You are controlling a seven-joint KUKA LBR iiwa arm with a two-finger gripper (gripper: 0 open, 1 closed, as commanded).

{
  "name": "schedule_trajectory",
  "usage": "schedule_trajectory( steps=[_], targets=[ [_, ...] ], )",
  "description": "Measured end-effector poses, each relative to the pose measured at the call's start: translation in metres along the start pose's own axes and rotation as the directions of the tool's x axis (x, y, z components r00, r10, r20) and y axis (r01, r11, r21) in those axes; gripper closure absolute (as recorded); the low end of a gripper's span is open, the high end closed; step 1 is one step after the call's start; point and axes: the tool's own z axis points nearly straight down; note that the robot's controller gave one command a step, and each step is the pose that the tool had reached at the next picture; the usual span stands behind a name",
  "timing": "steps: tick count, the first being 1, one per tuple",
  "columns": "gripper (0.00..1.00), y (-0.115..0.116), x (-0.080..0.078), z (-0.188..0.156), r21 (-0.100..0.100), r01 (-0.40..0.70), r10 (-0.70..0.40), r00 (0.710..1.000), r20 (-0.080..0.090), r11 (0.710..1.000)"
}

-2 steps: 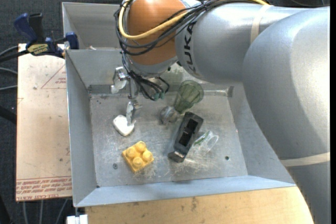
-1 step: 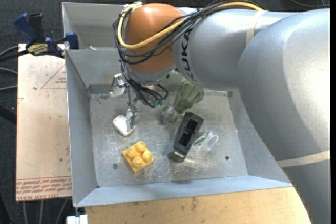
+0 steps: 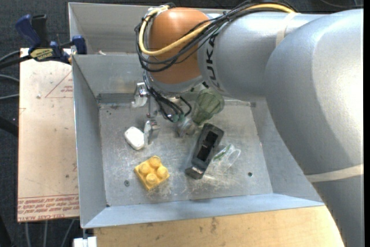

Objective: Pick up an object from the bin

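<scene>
The pincer point(image 3: 166, 126) is low inside the grey bin point(image 3: 87, 124), near the middle of its back wall. Its two fingers stand apart, and nothing is between them. One finger point(image 3: 150, 129) is just beside a small white rounded piece point(image 3: 134, 137), toward the bin's left wall. A yellow studded block point(image 3: 151, 173) lies near the front edge, and a black oblong thing point(image 3: 203, 151) and a green soft thing point(image 3: 207, 106) lie toward the right.

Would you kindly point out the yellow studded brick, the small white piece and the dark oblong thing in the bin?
yellow studded brick point(image 3: 151, 173): camera view, on its studded top.
small white piece point(image 3: 134, 137): camera view, on its middle.
dark oblong thing point(image 3: 204, 150): camera view, on its upper face.
</scene>
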Motion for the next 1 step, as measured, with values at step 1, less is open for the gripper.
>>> schedule_trajectory(
  steps=[1],
  targets=[
    [0.00, 0.0042, -0.0040, 0.0312, 0.001, 0.302, -0.302, 0.953, 0.002, 0.953]
  ],
)
